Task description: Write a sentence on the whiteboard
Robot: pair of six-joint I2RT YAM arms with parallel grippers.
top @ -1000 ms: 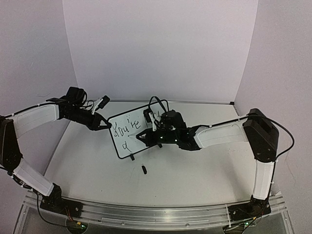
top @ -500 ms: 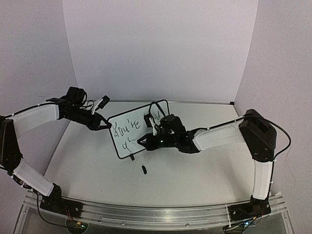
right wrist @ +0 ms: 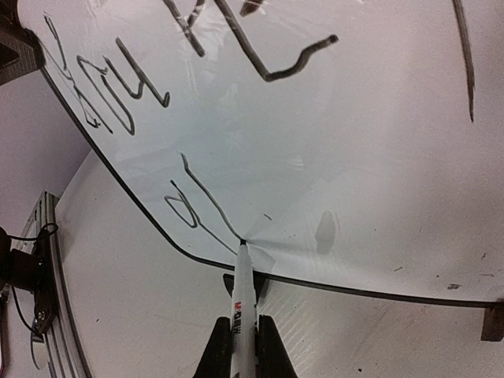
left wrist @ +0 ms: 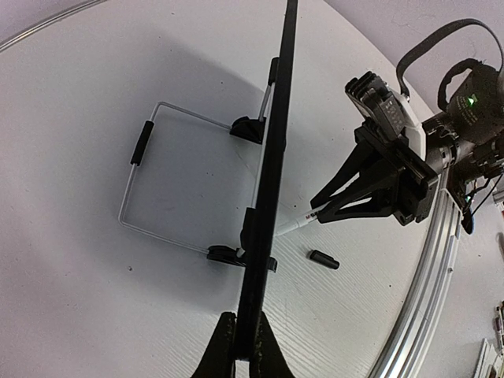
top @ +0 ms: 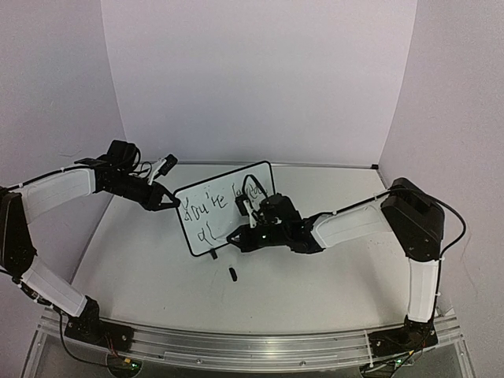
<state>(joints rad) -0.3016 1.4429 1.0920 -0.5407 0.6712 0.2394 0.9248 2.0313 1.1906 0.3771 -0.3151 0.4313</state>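
Note:
The whiteboard (top: 224, 216) stands tilted on the table, black-framed, with dark script: a top line and the start of a second line (top: 206, 233). My left gripper (top: 167, 201) is shut on the board's left edge; in the left wrist view the board (left wrist: 272, 197) shows edge-on between the fingers. My right gripper (top: 246, 235) is shut on a white marker (right wrist: 242, 295), its tip touching the board (right wrist: 354, 142) near the lower edge at the end of the last stroke (right wrist: 201, 206). The marker also shows in the left wrist view (left wrist: 298, 224).
A black marker cap (top: 233, 273) lies on the table in front of the board, also in the left wrist view (left wrist: 324, 259). The board's wire stand (left wrist: 138, 185) rests behind it. Purple walls enclose the table; a metal rail (top: 252, 346) runs along the near edge.
My right gripper has moved down and slightly right across the board with the marker, and a new stroke has appeared after the first letter of the second line. The left arm has not moved.

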